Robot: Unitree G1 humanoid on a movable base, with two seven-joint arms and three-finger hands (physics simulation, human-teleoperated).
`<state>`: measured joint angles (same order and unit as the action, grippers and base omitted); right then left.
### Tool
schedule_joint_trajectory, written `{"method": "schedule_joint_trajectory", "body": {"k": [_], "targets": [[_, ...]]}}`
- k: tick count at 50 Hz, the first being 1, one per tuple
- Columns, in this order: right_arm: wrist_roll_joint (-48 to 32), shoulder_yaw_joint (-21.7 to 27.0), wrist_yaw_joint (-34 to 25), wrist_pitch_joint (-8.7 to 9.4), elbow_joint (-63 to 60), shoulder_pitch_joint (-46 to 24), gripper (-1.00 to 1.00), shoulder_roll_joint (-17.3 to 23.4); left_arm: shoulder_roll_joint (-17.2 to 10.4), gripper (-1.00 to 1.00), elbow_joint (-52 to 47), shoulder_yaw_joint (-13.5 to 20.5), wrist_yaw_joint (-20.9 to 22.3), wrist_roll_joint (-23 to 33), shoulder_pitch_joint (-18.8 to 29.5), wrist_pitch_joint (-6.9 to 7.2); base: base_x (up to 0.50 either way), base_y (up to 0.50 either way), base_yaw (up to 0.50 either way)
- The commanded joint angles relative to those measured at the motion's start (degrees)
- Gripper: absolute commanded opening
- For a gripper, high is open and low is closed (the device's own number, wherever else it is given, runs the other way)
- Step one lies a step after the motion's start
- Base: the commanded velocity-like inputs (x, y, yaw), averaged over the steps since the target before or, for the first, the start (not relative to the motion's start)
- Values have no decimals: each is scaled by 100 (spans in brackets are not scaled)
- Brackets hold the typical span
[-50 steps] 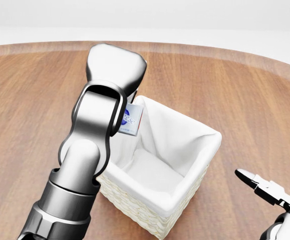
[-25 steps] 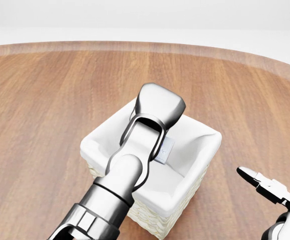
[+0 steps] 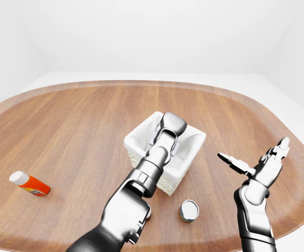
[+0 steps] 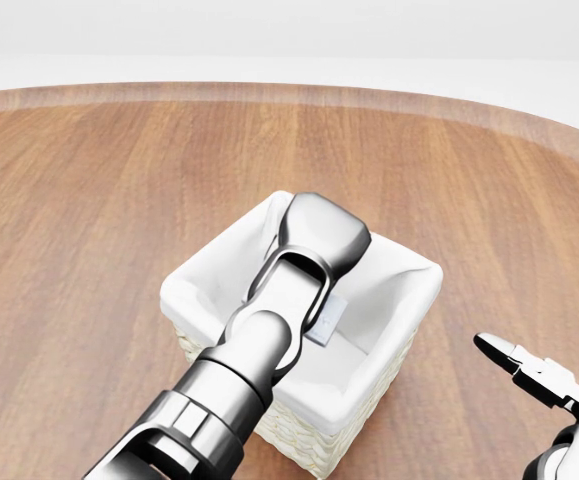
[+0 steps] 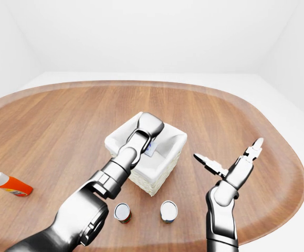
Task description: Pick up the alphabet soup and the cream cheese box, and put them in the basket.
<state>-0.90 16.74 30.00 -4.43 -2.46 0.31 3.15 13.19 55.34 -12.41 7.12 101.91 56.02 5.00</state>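
Wicker basket point(image 4: 359, 425) mid-table point(image 4: 89, 200), L robot hand point(image 4: 321, 238) inside.

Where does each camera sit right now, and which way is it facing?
Head view: on the head, tilted down at the basket; the left robot hand reaches inside, hiding most of a small box.
Left-eye view: on the head, wider over the table; the right robot hand is raised, open.
Right-eye view: the paired eye, slightly shifted; two cans below the basket.
All share the basket and left arm.

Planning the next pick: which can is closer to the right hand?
The rightmost can in the right-eye view; the other can stands further left.
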Motion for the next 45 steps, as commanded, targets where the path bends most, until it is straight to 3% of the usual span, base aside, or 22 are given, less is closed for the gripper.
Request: {"method": "schedule_joint_trajectory", "body": {"k": [1,4,9,10,11,14,23,28,45], "targets": [[1,3,0,-26,19,3,100,-1,-23,-100,245,-51,-171,-214,89,0,0,0,0],[1,1,0,51,-90,35,100,-11,-15,-100,277,-54,-192,-223,80,0,0,0,0],[-2,5,0,0,-24,18,100,-10,-28,-100,360,-38,-238,-254,137,0,0,0,0],[-1,5,0,8,-31,18,100,-9,-35,-76,344,-50,-226,-243,138,0,0,0,0],[-1,6,0,1,-17,13,100,-8,-43,-10,316,-55,-214,-237,137,0,0,0,0],[-5,1,0,23,-40,15,100,-10,-52,100,271,-42,-232,-252,148,0,0,0,0],[-16,-2,0,-55,67,-13,100,-2,-52,100,137,-58,-254,-219,149,0,0,0,0],[-5,-7,0,32,-60,23,100,-10,-95,100,-286,-53,6,-80,129,0,0,0,0],[-23,-7,0,-4,-11,7,100,-11,-340,100,-1222,152,550,55,61,0,0,0,0]]}}
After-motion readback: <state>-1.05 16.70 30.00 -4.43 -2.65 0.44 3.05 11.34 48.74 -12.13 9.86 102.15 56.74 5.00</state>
